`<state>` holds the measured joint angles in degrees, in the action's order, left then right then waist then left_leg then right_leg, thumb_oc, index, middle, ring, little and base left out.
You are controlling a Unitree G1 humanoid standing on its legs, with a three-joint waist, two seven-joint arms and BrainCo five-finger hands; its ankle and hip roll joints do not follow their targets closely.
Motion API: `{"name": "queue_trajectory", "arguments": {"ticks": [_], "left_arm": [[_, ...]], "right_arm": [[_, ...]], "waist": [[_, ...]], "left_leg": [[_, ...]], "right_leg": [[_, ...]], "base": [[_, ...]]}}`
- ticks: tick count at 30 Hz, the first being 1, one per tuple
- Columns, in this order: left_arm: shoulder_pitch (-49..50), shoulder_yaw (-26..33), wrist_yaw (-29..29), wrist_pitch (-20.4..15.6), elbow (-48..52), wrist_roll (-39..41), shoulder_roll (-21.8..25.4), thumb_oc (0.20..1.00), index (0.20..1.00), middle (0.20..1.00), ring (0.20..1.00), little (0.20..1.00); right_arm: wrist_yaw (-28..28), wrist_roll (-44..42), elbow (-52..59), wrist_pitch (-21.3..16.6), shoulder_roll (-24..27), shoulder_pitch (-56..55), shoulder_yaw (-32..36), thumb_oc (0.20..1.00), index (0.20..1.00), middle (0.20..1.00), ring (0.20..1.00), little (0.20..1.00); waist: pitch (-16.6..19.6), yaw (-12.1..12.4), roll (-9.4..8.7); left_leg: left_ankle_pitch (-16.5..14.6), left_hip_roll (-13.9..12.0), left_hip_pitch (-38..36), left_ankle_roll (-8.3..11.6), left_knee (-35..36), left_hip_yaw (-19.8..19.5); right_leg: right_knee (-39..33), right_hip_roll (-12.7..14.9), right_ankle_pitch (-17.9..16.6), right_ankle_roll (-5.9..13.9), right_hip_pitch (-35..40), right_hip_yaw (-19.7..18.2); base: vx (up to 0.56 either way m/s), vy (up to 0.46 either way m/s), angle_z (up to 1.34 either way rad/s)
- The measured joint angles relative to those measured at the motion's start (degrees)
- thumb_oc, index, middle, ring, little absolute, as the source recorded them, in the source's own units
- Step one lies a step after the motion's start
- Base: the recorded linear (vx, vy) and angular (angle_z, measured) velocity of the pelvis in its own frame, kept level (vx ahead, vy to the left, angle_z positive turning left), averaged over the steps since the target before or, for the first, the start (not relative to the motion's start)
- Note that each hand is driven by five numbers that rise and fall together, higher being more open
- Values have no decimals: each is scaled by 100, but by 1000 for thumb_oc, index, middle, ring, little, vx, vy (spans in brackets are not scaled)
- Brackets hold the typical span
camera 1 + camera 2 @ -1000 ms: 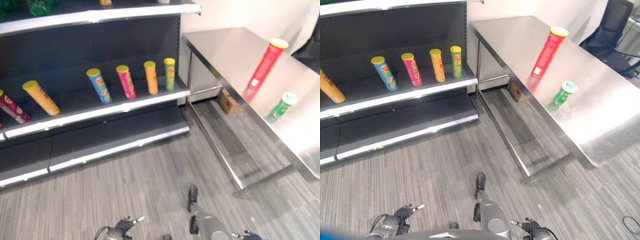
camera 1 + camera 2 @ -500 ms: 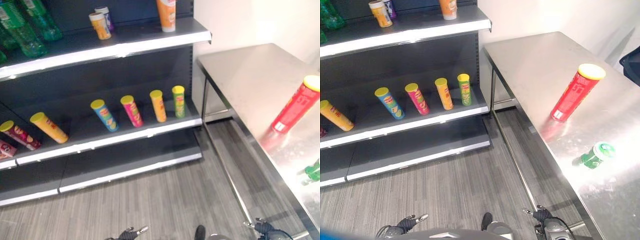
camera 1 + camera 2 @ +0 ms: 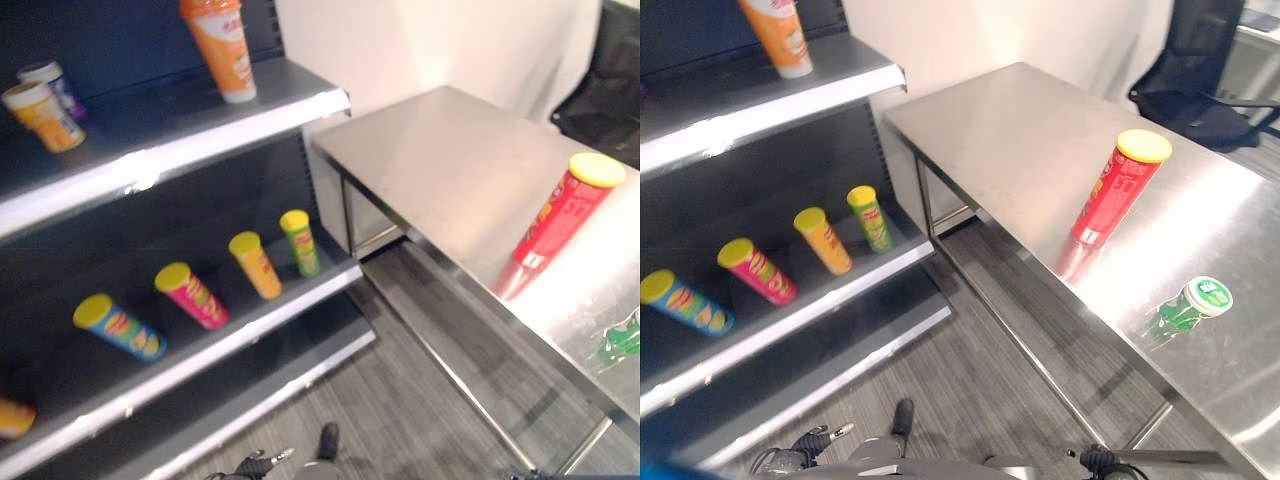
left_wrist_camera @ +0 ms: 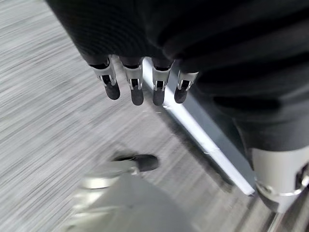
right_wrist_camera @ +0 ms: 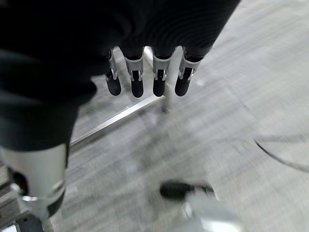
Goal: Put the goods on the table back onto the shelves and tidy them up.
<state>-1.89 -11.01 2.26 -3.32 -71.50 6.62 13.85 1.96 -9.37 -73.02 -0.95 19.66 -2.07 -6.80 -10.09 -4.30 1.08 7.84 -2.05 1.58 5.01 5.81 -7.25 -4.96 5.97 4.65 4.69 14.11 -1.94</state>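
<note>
Since half a second ago the head camera has swung toward the robot's right and tilted, so the whole scene has shifted across the view while the goods themselves lie where they were. On the steel tabletop [image 3: 1020, 130] a tall red can with a yellow lid [image 3: 1108, 190] stands upright, and a green bottle with a pale cap [image 3: 1185, 307] stands nearer the robot, just in from the front edge; in the left eye view that bottle is nearly washed out by glare and cut by the picture's edge. On the middle shelf [image 3: 215, 345] four cans stand upright in a row: blue [image 3: 118, 326], pink [image 3: 190, 295], orange [image 3: 256, 264] and green [image 3: 299, 241], with another orange can [image 3: 14, 418] cut off at the view's left side. The upper shelf [image 3: 190, 135] carries a tall orange can [image 3: 222, 48] whose top is out of frame, plus two short cans, one orange [image 3: 40, 115] and one purple [image 3: 55, 82] half hidden behind it. Labels are too blurred to read. A dark office chair [image 3: 1200, 80] stands beyond the tabletop. The left robot hand [image 4: 140, 84] and the right robot hand [image 5: 145, 79] each hang low over the grey floor [image 3: 960, 380], fingers straight and spread apart, holding nothing.
</note>
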Motion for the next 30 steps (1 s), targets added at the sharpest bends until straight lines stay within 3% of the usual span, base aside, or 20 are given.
{"name": "queue_trajectory", "arguments": {"ticks": [3,5,7,9,12,15,16,19,20,21,22,25,26,27,30], "left_arm": [[-180,-100,1,-36,171,-2,92,1000,1000,1000,1000,1000],[-257,-172,-17,-46,165,-3,100,1000,1000,1000,1000,1000],[-370,-198,-12,-46,158,-10,156,1000,1000,1000,1000,1000],[-481,-209,-8,-56,105,-19,176,1000,1000,1000,1000,1000],[-566,-209,-9,-153,114,-26,325,1000,1000,1000,1000,1000],[-456,-107,-10,-151,96,-31,632,1000,1000,1000,1000,1000],[-326,5,-3,-128,78,-33,665,1000,1000,1000,1000,1000],[-198,35,-2,-114,-5,-94,667,1000,1000,1000,1000,1000],[-187,81,-1,-104,-103,-124,651,1000,1000,1000,1000,1000],[-143,103,0,-69,-130,-134,605,1000,1000,1000,1000,1000],[-62,163,-1,-43,-120,-142,539,1000,1000,1000,1000,1000],[132,304,10,-42,-51,-247,452,1000,1000,1000,1000,1000],[268,305,6,-40,118,-300,425,1000,1000,1000,1000,1000],[467,351,-6,-43,211,-299,346,1000,1000,1000,1000,1000],[618,343,-28,-39,215,-299,199,1000,1000,1000,1000,1000]], "right_arm": [[-4,-1,11,37,-135,-118,19,1000,1000,1000,1000,1000],[-4,-9,61,17,-194,-78,280,1000,1000,1000,1000,1000],[1,-37,68,21,-225,-86,411,1000,1000,1000,1000,1000],[15,-119,246,25,-194,-62,585,1000,1000,1000,1000,1000],[17,-248,287,20,-195,-224,683,1000,1000,1000,1000,1000],[69,-449,359,5,-44,-373,1321,1000,1000,1000,1000,1000],[91,-468,381,-7,105,-396,1538,1000,1000,1000,1000,1000],[183,-521,828,36,575,-773,2016,1000,1000,1000,1000,1000],[261,-521,1236,12,775,-962,2080,1000,1000,1000,1000,1000],[291,-512,1693,3,1102,-1027,2212,1000,1000,1000,1000,1000],[286,-506,2212,32,1341,-1113,2281,1000,1000,1000,1000,1000],[286,-429,3702,-78,1908,-1384,2525,1000,1000,1000,1000,1000],[358,-411,4474,99,2156,-1462,2763,1000,1000,1000,1000,1000],[259,-417,5270,-36,2267,-1618,3012,1000,1000,1000,1000,1000],[238,-417,5580,-349,2557,-1342,3016,1000,1000,1000,1000,1000]], "waist": [[-8,-81,-119],[22,-168,-63],[43,-255,-166],[57,-403,-179],[121,-471,-395],[100,-353,-632],[78,-294,-631],[97,-327,-605],[94,-352,-682],[52,-364,-657],[76,-377,-576],[192,-403,-595],[221,-427,-637],[233,-488,-620],[296,-498,-566]], "left_leg": [[-112,185,-149,-259,-24,369],[-231,196,-209,-349,14,780],[-257,308,-211,-398,-29,1121],[-292,391,-111,-580,-9,1411],[-295,443,10,-581,-8,1542],[-262,306,198,-556,-44,1758],[-257,237,192,-551,-10,1820],[-260,142,264,-492,-9,1768],[-293,186,294,-433,-150,1796],[-483,121,515,-454,-771,1761],[-592,102,525,-485,-795,1764],[-502,125,305,-444,-418,1756],[-435,77,193,-358,-198,1735],[-290,-19,56,-334,-14,1698],[-284,-98,-20,-322,-14,1584]], "right_leg": [[145,233,-40,172,-134,147],[501,294,-61,193,-408,-127],[638,444,-77,178,-703,-210],[653,563,-50,215,-881,-349],[615,645,3,163,-1118,-350],[496,685,-182,349,-1399,85],[425,731,-270,463,-1315,395],[104,649,-241,518,-1157,509],[15,740,-313,488,-1172,571],[14,725,-398,521,-1146,613],[16,673,-411,534,-1052,585],[-8,665,-450,531,-1039,575],[-88,590,-504,532,-979,613],[-89,500,-524,528,-911,636],[-89,393,-475,508,-791,701]], "base": [[65,363,-59],[9,352,-94],[-7,313,-87],[-4,212,-83],[-38,144,-35],[6,23,-33],[20,13,-19],[17,1,19],[24,-16,10],[40,-24,-4],[48,-32,-7],[59,-56,2],[107,-118,13],[93,-128,10],[29,-70,8]]}}
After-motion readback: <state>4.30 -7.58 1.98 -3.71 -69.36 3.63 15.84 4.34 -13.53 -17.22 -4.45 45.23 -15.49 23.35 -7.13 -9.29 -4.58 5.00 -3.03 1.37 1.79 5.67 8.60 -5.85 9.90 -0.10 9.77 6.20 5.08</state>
